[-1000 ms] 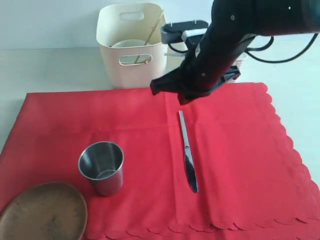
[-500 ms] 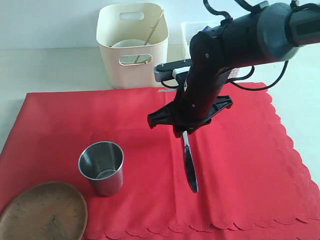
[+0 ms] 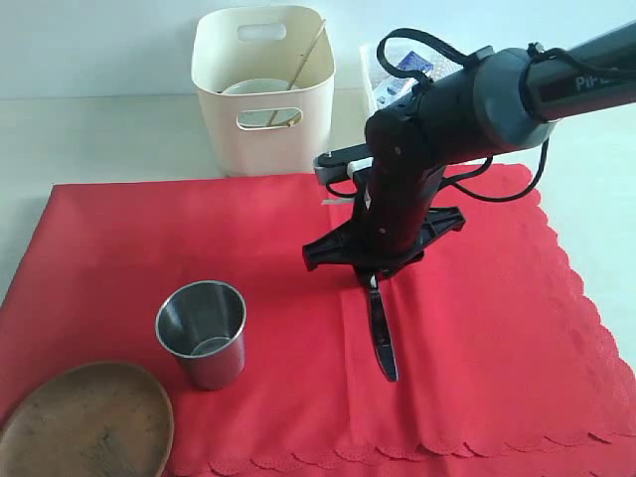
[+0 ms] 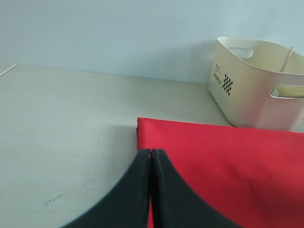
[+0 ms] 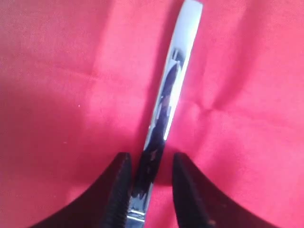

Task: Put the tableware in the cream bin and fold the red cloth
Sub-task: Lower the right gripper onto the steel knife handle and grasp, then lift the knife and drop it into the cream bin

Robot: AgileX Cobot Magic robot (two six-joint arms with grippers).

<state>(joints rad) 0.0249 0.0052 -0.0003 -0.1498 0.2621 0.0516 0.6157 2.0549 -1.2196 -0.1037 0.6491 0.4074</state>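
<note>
Knifework: straddling steel table knife [image 5: 173, 85] on red cloth [image 5: 57, 71] with right gripper [image 5: 150, 164] parted; holding left gripper [image 4: 151, 154] pinched together.

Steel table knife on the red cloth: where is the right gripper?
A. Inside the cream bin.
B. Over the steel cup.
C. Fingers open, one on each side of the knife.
C: the right wrist view shows the right gripper straddling the steel table knife, fingers apart.

Not much to read here. The cream bin [image 4: 251, 107] has tiny black vertical print, looks like "WORLD", next to a checkered square [image 4: 228, 84], right side of the left wrist view. The right arm [image 3: 497, 94] has white lettering starting "PiP", upper right of the exterior view.
</note>
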